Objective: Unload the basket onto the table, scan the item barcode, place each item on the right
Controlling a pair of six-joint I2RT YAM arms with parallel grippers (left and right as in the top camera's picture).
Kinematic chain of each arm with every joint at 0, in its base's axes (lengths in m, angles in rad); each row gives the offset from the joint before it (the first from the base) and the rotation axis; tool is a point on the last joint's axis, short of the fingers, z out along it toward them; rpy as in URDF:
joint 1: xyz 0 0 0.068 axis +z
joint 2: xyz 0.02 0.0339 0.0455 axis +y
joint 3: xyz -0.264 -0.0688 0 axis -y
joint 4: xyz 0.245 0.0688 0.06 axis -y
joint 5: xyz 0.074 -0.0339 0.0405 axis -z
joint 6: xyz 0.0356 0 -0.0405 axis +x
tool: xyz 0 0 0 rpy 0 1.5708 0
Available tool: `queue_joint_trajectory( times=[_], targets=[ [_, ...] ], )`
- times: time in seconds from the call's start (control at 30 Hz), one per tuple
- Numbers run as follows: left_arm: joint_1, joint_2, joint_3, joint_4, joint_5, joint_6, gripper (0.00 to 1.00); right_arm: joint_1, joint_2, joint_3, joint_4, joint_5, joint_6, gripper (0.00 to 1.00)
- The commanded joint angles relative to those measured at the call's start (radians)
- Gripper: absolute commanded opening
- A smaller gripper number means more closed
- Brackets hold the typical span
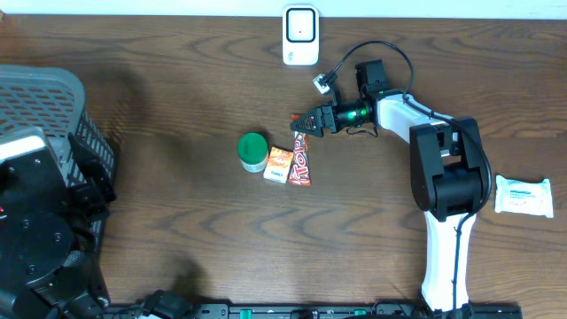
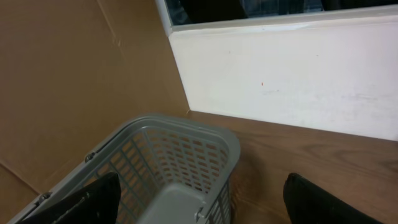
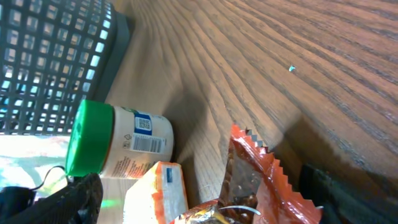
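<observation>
A red snack wrapper (image 1: 301, 160) lies mid-table beside a small orange box (image 1: 279, 165) and a green-lidded jar (image 1: 253, 151). The white scanner (image 1: 301, 35) stands at the table's far edge. My right gripper (image 1: 301, 126) hovers open over the wrapper's far end. In the right wrist view the wrapper (image 3: 264, 180) lies between the spread fingers (image 3: 81, 199) without being pinched. The jar (image 3: 118, 140) stands upright showing a barcode, next to the box (image 3: 165, 193). My left gripper (image 2: 199, 208) is open above the grey basket (image 2: 186, 134), holding nothing.
The grey basket (image 1: 44, 97) fills the left edge, with the left arm (image 1: 35, 230) beside it. A white pack of wipes (image 1: 523, 195) lies at the right. A white wall and brown cardboard stand behind the basket.
</observation>
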Motion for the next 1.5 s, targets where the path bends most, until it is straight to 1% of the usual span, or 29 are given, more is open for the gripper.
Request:
queue_joint_trajectory(
  times=[0.0,0.03,0.1,0.17,0.27,0.3,0.33,0.4,0.53,0.63,0.73,0.8,0.87,1.0,1.13,1.3,1.47],
  targets=[
    [0.003,0.002,-0.004,0.0,-0.009,-0.002,0.84,0.025,0.167,-0.086,-0.053,0.353,0.004,0.95],
    [0.003,0.002,-0.004,0.0,-0.009,-0.002,0.84,0.029,0.167,-0.086,-0.066,0.353,-0.01,0.93],
    [0.003,0.002,-0.004,0.0,-0.009,-0.001,0.84,0.038,0.171,-0.086,-0.107,0.357,-0.059,0.84],
    [0.003,0.002,-0.004,0.0,-0.009,-0.002,0.84,0.046,0.18,-0.086,-0.113,0.375,-0.06,0.72],
    [0.003,0.002,-0.004,0.0,-0.009,-0.002,0.84,0.052,0.201,-0.086,-0.087,0.384,-0.046,0.51],
    [0.003,0.002,-0.004,0.0,-0.009,-0.002,0.84,0.053,0.213,-0.086,-0.077,0.383,-0.04,0.38],
    [0.003,0.002,-0.004,0.0,-0.009,-0.002,0.84,0.053,0.217,-0.086,-0.072,0.383,-0.039,0.29],
    [0.003,0.002,-0.004,0.0,-0.009,-0.002,0.84,0.053,0.23,-0.086,-0.052,0.381,-0.039,0.01],
    [0.003,0.002,-0.004,0.0,-0.009,-0.002,0.84,0.04,0.214,-0.081,-0.039,0.377,-0.035,0.01],
    [0.003,0.002,-0.004,0.0,-0.009,-0.002,0.84,0.021,0.164,-0.079,-0.056,0.368,-0.028,0.01],
    [0.003,0.002,-0.004,0.0,-0.009,-0.002,0.84,-0.011,0.051,-0.079,-0.114,0.374,-0.027,0.01],
    [0.003,0.002,-0.004,0.0,-0.009,-0.002,0.84,-0.029,-0.036,-0.079,-0.155,0.434,-0.003,0.01],
    [0.003,0.002,-0.004,0.0,-0.009,-0.002,0.84,-0.036,-0.126,-0.079,-0.197,0.602,0.044,0.01],
    [0.003,0.002,-0.004,0.0,-0.009,-0.002,0.84,-0.015,-0.302,-0.079,-0.29,1.119,0.164,0.01],
    [0.003,0.002,-0.004,0.0,-0.009,-0.002,0.84,0.044,-0.453,-0.079,-0.378,1.607,0.296,0.02],
    [0.003,0.002,-0.004,0.0,-0.009,-0.002,0.84,0.146,-0.521,-0.08,-0.452,1.971,0.368,0.01],
    [0.003,0.002,-0.004,0.0,-0.009,-0.002,0.84,0.28,-0.503,-0.103,-0.404,2.352,0.456,0.02]
  ],
)
